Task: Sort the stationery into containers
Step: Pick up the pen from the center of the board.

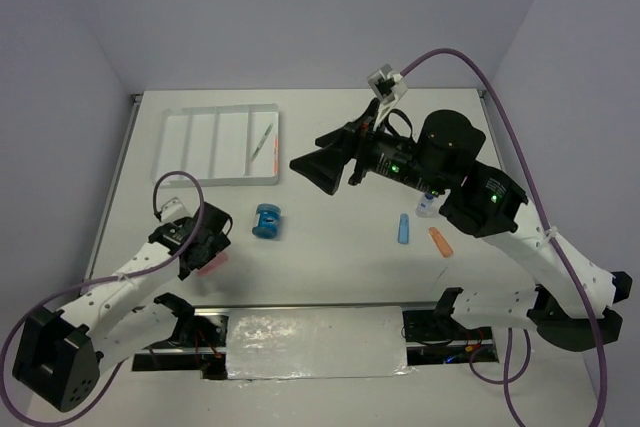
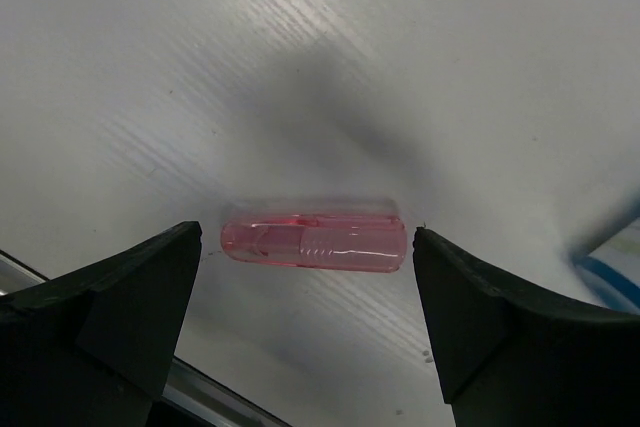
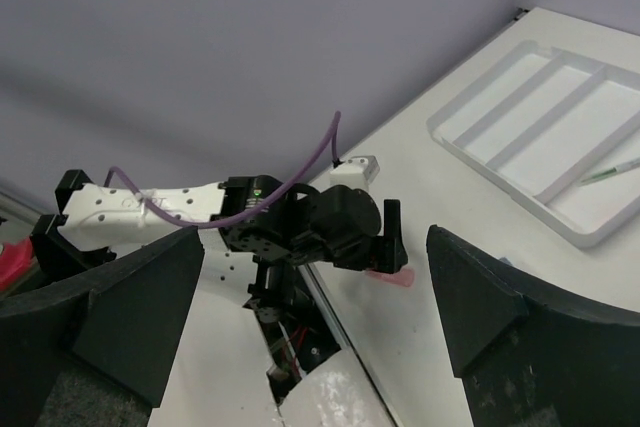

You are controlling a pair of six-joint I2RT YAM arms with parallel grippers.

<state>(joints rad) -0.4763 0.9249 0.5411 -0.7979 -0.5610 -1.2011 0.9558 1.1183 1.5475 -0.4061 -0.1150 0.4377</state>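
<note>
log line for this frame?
left gripper: open, straddling pink piece on table | right gripper: open, empty, raised | tray: one pen and a thin orange item, rightmost compartment | loose: blue spool, blue piece, orange piece

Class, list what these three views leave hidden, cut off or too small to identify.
1. Top view: the left arm covers part of the pink piece.
2. Top view: a small pale item half under the right arm; kind unclear.
3. Left wrist view: a blue-edged thing cut off by the right edge.
4. Right wrist view: tray and pen run off the right edge.
</note>
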